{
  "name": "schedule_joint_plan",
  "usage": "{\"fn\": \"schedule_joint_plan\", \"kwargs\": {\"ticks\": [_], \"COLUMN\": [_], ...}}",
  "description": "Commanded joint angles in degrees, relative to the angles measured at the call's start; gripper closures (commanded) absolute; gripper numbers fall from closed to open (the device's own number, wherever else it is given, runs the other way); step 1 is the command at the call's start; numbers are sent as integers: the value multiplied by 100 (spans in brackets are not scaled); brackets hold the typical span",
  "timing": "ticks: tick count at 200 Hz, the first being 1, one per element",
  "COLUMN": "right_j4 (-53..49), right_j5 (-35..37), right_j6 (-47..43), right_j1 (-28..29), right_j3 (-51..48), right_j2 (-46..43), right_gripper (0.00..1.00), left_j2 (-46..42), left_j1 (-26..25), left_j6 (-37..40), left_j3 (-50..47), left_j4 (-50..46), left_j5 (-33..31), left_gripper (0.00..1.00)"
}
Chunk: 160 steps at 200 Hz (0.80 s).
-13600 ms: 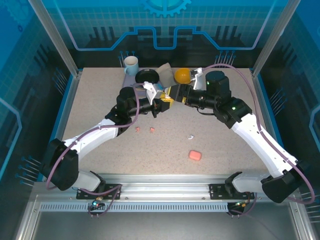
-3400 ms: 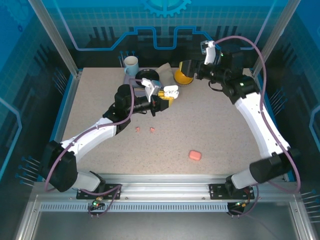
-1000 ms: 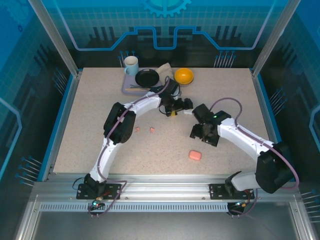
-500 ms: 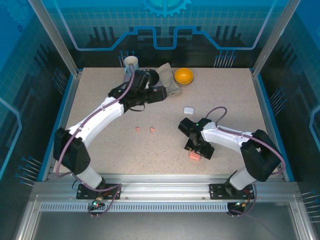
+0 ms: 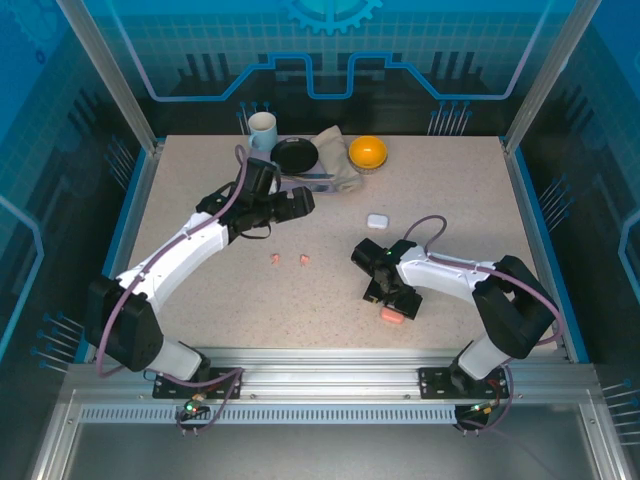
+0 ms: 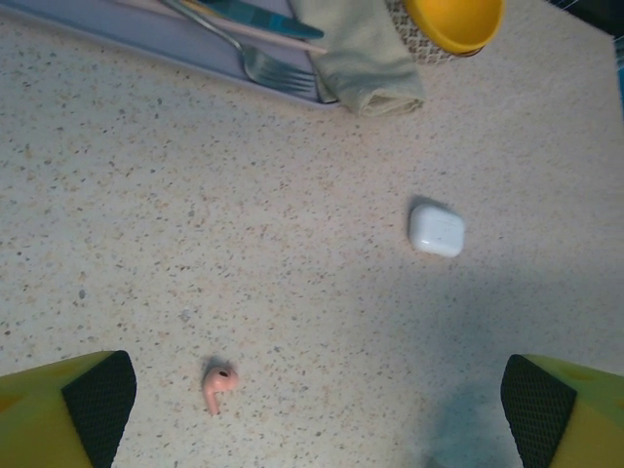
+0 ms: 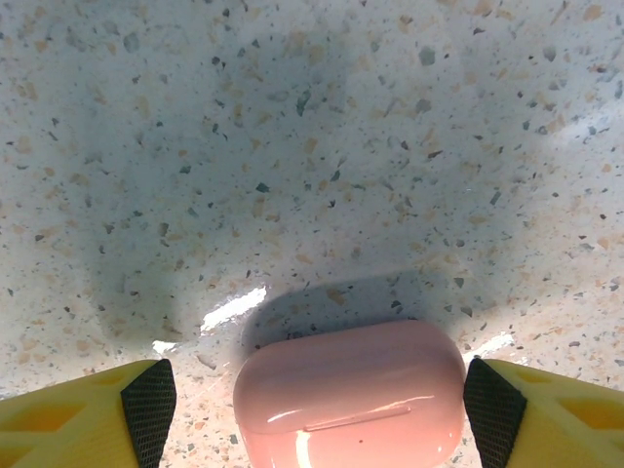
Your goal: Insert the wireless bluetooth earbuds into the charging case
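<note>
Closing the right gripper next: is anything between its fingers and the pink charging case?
Nothing visible does. The pink charging case lies on the table between the open fingers of the right gripper, with a gap of speckled tabletop beside it.

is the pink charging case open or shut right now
Shut. The pink case lies flat on the table, its lid seam a thin closed line and no earbud wells showing.
</note>
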Motion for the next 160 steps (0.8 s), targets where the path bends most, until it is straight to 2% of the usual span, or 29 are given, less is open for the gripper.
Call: {"fn": "schedule_joint_plan", "kwargs": {"ticks": [1,74,97,127,160], "right_j4": [-90,290,476,783,1016], "right_j5": [-47,-159,-229,-352,-494], "right_j6": [80,9,-61,-92,32], "right_j1": [128,126,130,127,133], "right_j3": [-86,-526,-530,-399,195], "right_j2": [59,14,44,106,236], "right_gripper": [18,22,31,47,53], "left_j2": [-255,-503,-586,-835,-1306], "left_j1": [83,98,126,254,444], "left_j6": [-104,-220,-379,-580,-849], "left_j3": [-149,-247,-409,-969,-1776], "left_j4": [222,161,179,457,876], "left_j5": [263,344,419,690,810], "left_gripper": [1,1,1,1,1]}}
